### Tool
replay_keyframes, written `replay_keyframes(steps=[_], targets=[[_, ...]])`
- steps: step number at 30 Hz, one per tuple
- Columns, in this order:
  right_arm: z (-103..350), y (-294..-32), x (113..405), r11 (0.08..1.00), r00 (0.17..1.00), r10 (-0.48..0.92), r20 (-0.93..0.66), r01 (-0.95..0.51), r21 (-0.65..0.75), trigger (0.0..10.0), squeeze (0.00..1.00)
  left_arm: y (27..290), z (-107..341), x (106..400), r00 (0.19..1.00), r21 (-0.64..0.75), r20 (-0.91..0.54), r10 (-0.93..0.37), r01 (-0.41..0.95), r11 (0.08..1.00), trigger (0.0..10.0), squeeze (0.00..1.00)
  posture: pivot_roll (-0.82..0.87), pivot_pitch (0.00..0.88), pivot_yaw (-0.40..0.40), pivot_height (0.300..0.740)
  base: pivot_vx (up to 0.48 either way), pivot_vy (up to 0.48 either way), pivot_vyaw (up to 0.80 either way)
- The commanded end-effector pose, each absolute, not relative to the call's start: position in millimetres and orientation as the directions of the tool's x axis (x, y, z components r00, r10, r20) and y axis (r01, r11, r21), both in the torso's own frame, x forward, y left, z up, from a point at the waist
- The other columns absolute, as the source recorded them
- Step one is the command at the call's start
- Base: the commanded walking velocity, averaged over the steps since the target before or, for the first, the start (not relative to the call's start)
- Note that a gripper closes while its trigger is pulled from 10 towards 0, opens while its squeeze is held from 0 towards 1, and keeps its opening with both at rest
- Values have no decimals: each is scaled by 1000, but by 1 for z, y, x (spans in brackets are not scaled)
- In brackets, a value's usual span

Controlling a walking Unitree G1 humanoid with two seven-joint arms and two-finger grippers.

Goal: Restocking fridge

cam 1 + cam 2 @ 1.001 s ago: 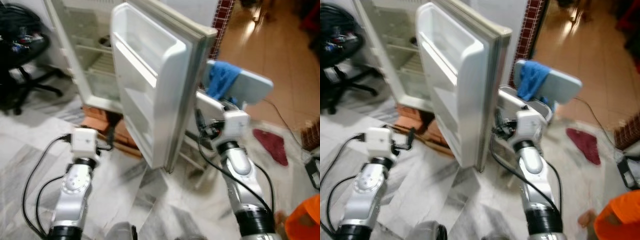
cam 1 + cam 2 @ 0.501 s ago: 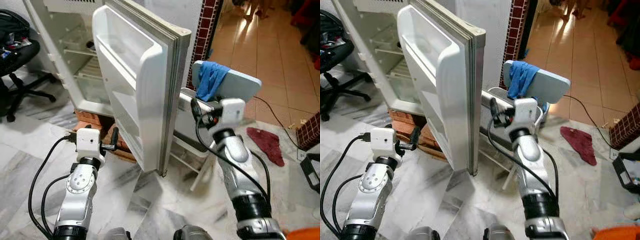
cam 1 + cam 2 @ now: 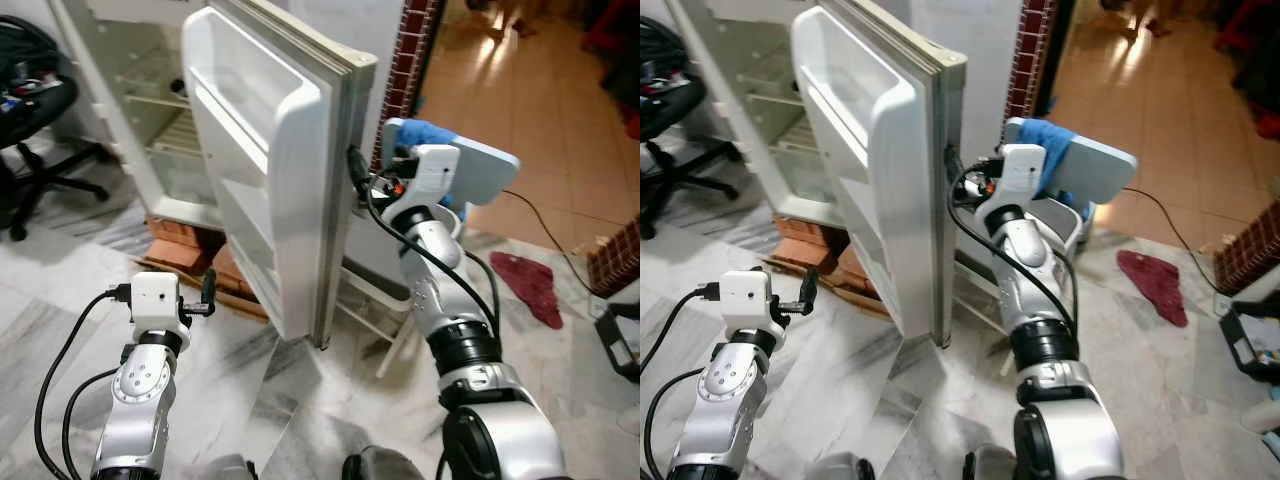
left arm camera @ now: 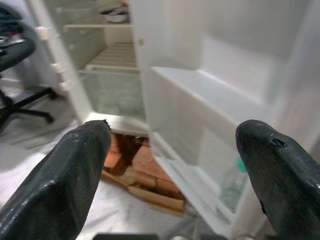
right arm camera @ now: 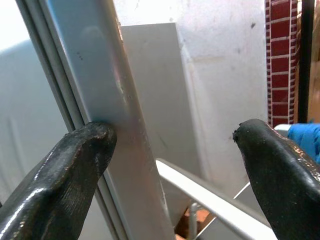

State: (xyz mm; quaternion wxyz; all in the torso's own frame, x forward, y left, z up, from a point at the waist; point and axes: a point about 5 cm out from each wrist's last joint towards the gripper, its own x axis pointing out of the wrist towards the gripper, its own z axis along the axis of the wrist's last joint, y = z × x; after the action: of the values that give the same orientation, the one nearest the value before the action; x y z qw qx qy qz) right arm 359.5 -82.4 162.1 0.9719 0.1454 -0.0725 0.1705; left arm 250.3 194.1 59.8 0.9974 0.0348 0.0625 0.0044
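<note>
One fridge (image 3: 150, 110) standing open, one door (image 3: 290, 170), right gripper (image 3: 356, 172) fingers spread wide touching door edge, left gripper (image 3: 208, 290) fingers spread wide, hovering over marble floor (image 3: 60, 300), one office chair (image 3: 30, 110).

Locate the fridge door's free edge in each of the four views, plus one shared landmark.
Left eye: fridge door edge upright at centre, right gripper against it.
Right eye: left of centre.
Left wrist: door's inner shelves; the edge itself I cannot place.
Right wrist: grey strip, one fingertip at it.
Landmark: bricks under the fridge.
</note>
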Motion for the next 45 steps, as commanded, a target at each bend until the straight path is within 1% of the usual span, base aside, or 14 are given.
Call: replay_keyframes(steps=[1, 5, 7, 8, 9, 10, 12, 15, 19, 22, 25, 30, 41, 45], targets=[[184, -52, 359, 837, 873, 415, 256, -477, 270, 10000, 0, 196, 59, 249, 991, 76, -129, 16, -6, 997, 10000, 0, 19, 42, -28, 740, 0, 0, 0], [191, -30, 348, 725, 791, 530, 306, -610, 319, 10000, 0, 195, 60, 248, 992, 77, -125, 15, -6, 997, 10000, 0, 26, 40, -31, 740, 0, 0, 0], [208, -15, 313, 410, 554, 706, 442, -828, 384, 10000, 0, 196, 61, 249, 993, 73, -120, 12, -3, 997, 10000, 0, 22, 40, -28, 740, 0, 0, 0], [208, -15, 313, 410, 554, 706, 442, -828, 384, 10000, 0, 196, 61, 249, 993, 73, -120, 12, -3, 997, 10000, 0, 22, 40, -28, 740, 0, 0, 0], [213, -13, 299, 289, 458, 743, 489, -877, 383, 10000, 0, 196, 61, 248, 993, 71, -119, 11, -2, 997, 10000, 0, 22, 40, -28, 740, 0, 0, 0], [213, -13, 299, 289, 458, 743, 489, -877, 383, 10000, 0, 196, 61, 248, 993, 71, -119, 11, -2, 997, 10000, 0, 22, 40, -28, 740, 0, 0, 0], [215, -21, 283, 160, 358, 779, 515, -907, 389, 10000, 0, 196, 61, 249, 993, 68, -120, 3, 5, 998, 10000, 0, 7, 43, -18, 740, 0, 0, 0], [211, -26, 281, 156, 353, 788, 504, -907, 392, 10000, 0, 195, 61, 250, 993, 68, -121, -3, 11, 998, 10000, 0, -2, 45, -12, 740, 0, 0, 0], [188, -43, 289, 286, 449, 801, 397, -868, 405, 10000, 0, 192, 63, 254, 993, 70, -114, -24, 32, 997, 10000, 0, -24, 62, -1, 740, 0, 0, 0], [160, -65, 293, 473, 574, 780, 250, -801, 367, 10000, 0, 190, 67, 258, 993, 84, -107, -48, 57, 995, 10000, 0, -37, 82, 15, 740, 0, 0, 0], [156, -71, 293, 528, 617, 757, 216, -772, 355, 10000, 0, 189, 69, 260, 993, 91, -104, -53, 63, 994, 10000, 0, -34, 92, 18, 740, 0, 0, 0], [142, -99, 302, 749, 795, 599, 97, -599, 283, 10000, 0, 189, 74, 263, 994, 99, -92, -55, 65, 993, 10000, 0, -26, 95, 16, 740, 0, 0, 0], [138, -98, 329, 880, 901, 432, 40, -431, 201, 10000, 0, 192, 68, 263, 992, 114, -122, -16, 30, 993, 10000, 0, 0, 67, -9, 740, 0, 0, 0], [131, -102, 329, 902, 919, 394, 23, -392, 181, 10000, 0, 180, 65, 275, 980, 101, -154, -128, 144, 984, 10000, 0, -6, 61, -17, 740, 0, 0, 0]])
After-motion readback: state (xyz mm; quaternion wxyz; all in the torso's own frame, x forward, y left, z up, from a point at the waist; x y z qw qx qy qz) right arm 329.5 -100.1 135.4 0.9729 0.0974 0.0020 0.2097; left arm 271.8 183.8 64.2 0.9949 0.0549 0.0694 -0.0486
